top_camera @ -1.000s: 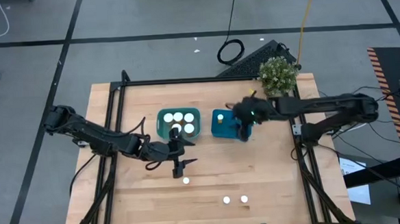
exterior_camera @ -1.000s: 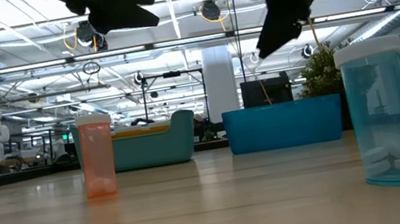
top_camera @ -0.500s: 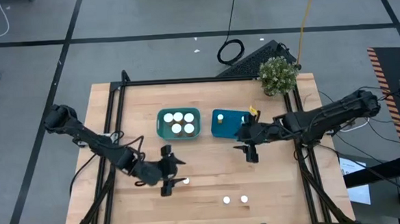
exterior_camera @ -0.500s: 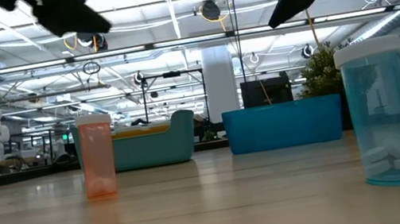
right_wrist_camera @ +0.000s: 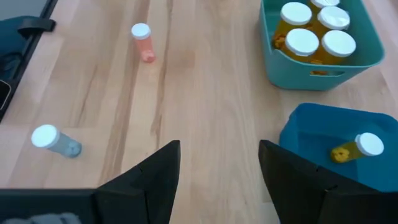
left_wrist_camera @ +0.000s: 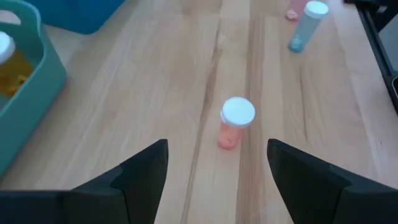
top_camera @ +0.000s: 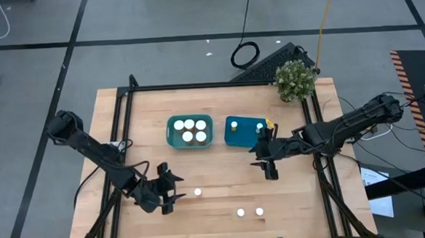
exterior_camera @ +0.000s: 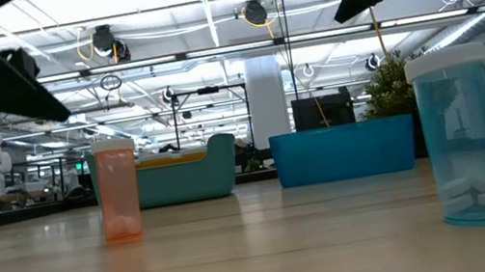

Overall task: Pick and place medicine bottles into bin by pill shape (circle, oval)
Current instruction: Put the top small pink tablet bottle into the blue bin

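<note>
Pill shapes inside the bottles in the teal bin [top_camera: 171,130] are too small to tell from above. In the right wrist view, the blue bin [right_wrist_camera: 311,134] is cut off at the edge.

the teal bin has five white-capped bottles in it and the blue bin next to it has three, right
Not quite. The blue bin holds only two bottles, as the high view shows. The teal bin does hold five white-capped bottles, counted in the high view.
</note>
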